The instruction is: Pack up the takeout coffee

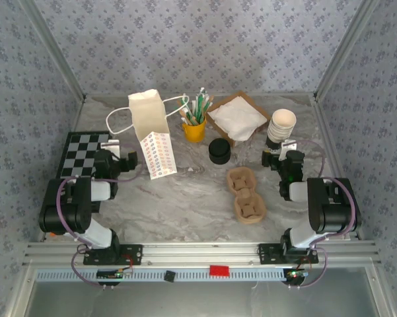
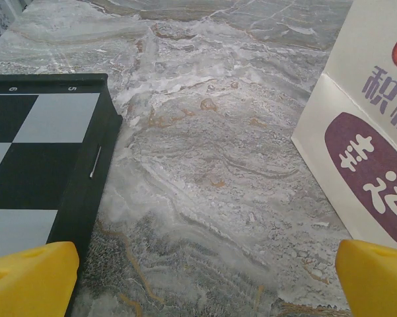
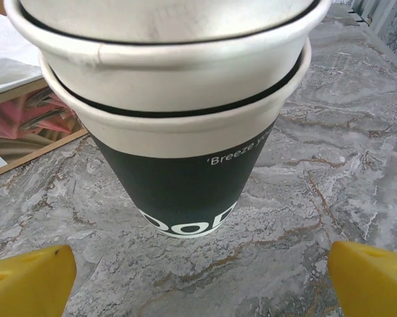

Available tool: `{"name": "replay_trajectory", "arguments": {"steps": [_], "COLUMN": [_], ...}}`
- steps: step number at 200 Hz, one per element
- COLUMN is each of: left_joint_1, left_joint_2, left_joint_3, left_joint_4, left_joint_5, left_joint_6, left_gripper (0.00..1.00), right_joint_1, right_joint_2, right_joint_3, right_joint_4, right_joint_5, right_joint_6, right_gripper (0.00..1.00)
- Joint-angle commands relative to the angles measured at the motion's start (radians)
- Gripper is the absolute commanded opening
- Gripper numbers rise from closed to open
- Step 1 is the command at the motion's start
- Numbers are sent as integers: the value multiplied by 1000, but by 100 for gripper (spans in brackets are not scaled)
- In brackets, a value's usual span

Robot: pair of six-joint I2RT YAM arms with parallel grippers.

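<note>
Right pincer point(image 3: 199, 281) open and empty: the upright cup stack point(image 3: 178, 178) stands straight ahead, centred; this arm is nearer.

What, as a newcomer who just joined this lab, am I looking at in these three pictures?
Two robot arms are bolted at the near edge of a table. One picture looks down from above and behind them; the other two come from cameras on the wrists, yellow fingertips showing. On the table lie a paper bag, a yellow cup of sticks, napkins, a black lid, a cup carrier, stacked cups and a chessboard. The left gripper and right gripper are open, holding nothing.
</note>
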Motion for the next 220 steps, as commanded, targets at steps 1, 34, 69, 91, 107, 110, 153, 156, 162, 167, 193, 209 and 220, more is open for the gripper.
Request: {"name": "replay_trajectory", "arguments": {"steps": [1, 34, 69, 91, 107, 110, 153, 156, 162, 167, 193, 209, 220], "left_joint_1": [4, 4, 4, 3, 4, 4, 3, 4, 4, 4, 3, 4, 4], "left_joint_2": [9, 10, 10, 9, 10, 9, 8, 9, 9, 8, -66, -112, -148], "left_joint_3": [22, 22, 21, 21, 21, 21, 21, 21, 21, 21, 81, 95, 69], "left_joint_4": [41, 41, 42, 42, 42, 42, 42, 42, 42, 43, -132, -207, -201], "left_joint_5": [-3, -3, -3, -3, -3, -4, -3, -2, -3, -2, 7, -2, -6], "left_joint_6": [-14, -14, -13, -14, -14, -14, -15, -15, -15, -14, -12, -20, -27], "left_gripper": [100, 100, 100, 100, 100, 100, 100, 100, 100, 100, 100, 100, 100], "right_joint_1": [-7, -6, -6, -6, -6, -7, -7, -7, -7, -8, -14, -14, -14], "right_joint_2": [11, 11, 11, 11, 11, 11, 11, 11, 11, 10, -25, -57, -90], "right_joint_3": [21, 20, 18, 18, 18, 19, 18, 17, 18, 14, -43, -85, -89], "right_joint_4": [24, 23, 26, 26, 26, 26, 26, 25, 27, 32, 106, 157, 140], "right_joint_5": [17, 17, 17, 17, 16, 16, 14, 14, 12, 3, -7, 17, 24], "right_joint_6": [-13, -14, -13, -13, -13, -13, -13, -13, -11, -8, -8, -1, 2], "right_gripper": [99, 100, 99, 100, 100, 100, 100, 100, 100, 100, 100, 100, 100]}}
